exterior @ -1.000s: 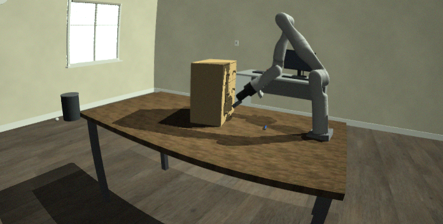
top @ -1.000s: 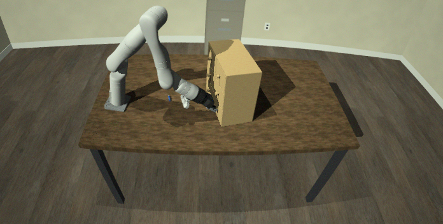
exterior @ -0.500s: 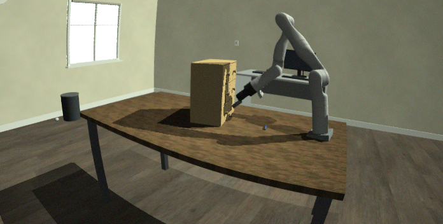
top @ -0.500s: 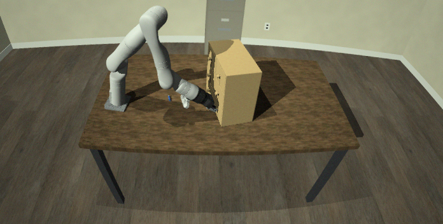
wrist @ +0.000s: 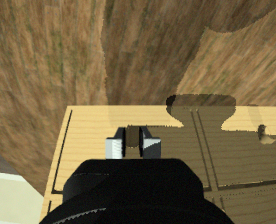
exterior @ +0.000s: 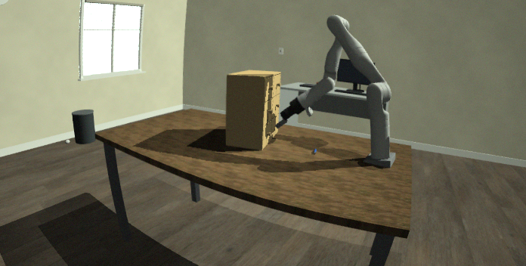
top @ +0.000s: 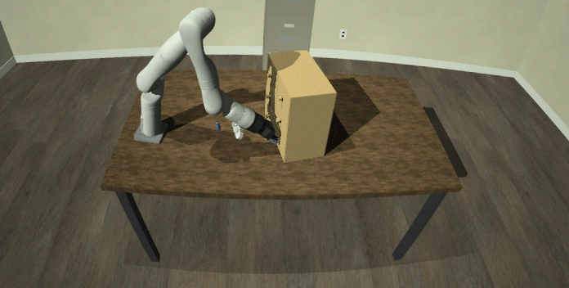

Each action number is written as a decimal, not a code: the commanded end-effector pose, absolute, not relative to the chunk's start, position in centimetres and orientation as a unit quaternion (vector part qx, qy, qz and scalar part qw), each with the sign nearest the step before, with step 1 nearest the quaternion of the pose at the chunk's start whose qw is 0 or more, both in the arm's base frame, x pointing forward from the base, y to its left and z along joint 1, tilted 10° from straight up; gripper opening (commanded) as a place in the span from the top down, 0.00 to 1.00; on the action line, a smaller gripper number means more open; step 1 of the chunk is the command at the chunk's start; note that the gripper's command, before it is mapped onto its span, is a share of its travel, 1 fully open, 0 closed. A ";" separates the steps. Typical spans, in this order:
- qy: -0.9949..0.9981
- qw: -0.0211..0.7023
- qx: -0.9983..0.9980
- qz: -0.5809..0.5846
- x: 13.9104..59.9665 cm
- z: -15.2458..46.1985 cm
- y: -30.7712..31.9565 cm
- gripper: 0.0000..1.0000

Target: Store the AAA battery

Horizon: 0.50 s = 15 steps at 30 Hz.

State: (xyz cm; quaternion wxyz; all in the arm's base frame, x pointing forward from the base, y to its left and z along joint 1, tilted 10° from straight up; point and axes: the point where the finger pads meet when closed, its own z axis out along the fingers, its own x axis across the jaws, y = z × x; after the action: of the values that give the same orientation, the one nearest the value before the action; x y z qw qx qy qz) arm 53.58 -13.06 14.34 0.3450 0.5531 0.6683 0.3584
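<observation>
The blue AAA battery point(top: 217, 126) point(exterior: 314, 151) lies on the table between the arm's base and the chest. The wooden chest point(top: 309, 127) point(exterior: 245, 111) point(wrist: 94, 116) stands upright, its drawer fronts facing the arm. My gripper point(top: 277, 141) point(exterior: 278, 125) point(wrist: 132, 137) is low at the chest's front, at the bottom drawer of the column nearest the top camera. In the wrist view its fingers are shut on that drawer's knob point(wrist: 132, 140). This drawer looks pushed in. The drawers' contents, including the other battery, are hidden.
A neighbouring bottom drawer's knob point(wrist: 265, 134) sticks out to the right in the wrist view. More knobs point(top: 280, 99) stand out higher on the front. The arm's base point(top: 150, 136) point(exterior: 379, 159) stands opposite the chest's front on the table point(top: 368, 172).
</observation>
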 end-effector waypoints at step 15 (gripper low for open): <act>0.668 0.346 0.553 0.358 53.3 14.4 -13.1 0.63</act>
State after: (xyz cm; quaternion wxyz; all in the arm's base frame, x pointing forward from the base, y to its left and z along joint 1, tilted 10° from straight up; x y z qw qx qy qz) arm 53.37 -13.07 14.30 0.3449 0.5529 0.6684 0.3585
